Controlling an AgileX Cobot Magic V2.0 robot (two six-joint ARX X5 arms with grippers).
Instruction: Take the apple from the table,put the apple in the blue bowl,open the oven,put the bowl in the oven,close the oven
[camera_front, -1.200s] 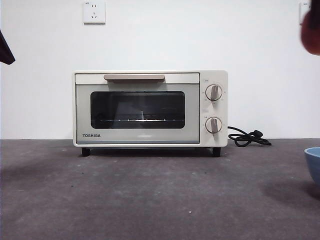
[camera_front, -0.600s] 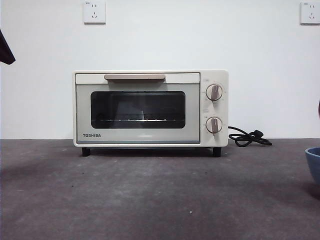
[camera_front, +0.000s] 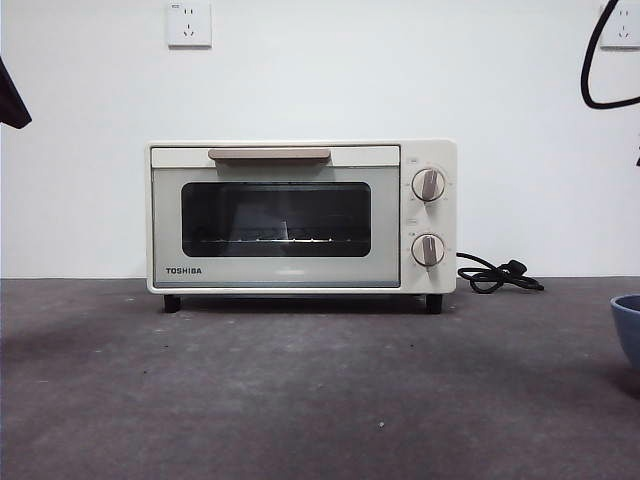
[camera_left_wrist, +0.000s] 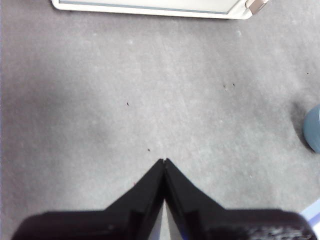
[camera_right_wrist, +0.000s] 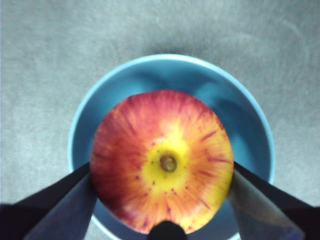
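Both fingers (camera_right_wrist: 75, 205) flanking apple (camera_right_wrist: 162, 160)

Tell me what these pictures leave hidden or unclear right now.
- Front view: the blue bowl is cut off by the frame's edge; the apple is out of frame.
- Right wrist view: the apple, clamped in the right gripper, hides the bowl's floor, so contact is unclear.
- Left wrist view: the oven is cropped to its front edge.

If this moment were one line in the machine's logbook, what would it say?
step: apple into bowl | right gripper: shut on apple, over blue bowl | left gripper: shut, waiting | oven: closed
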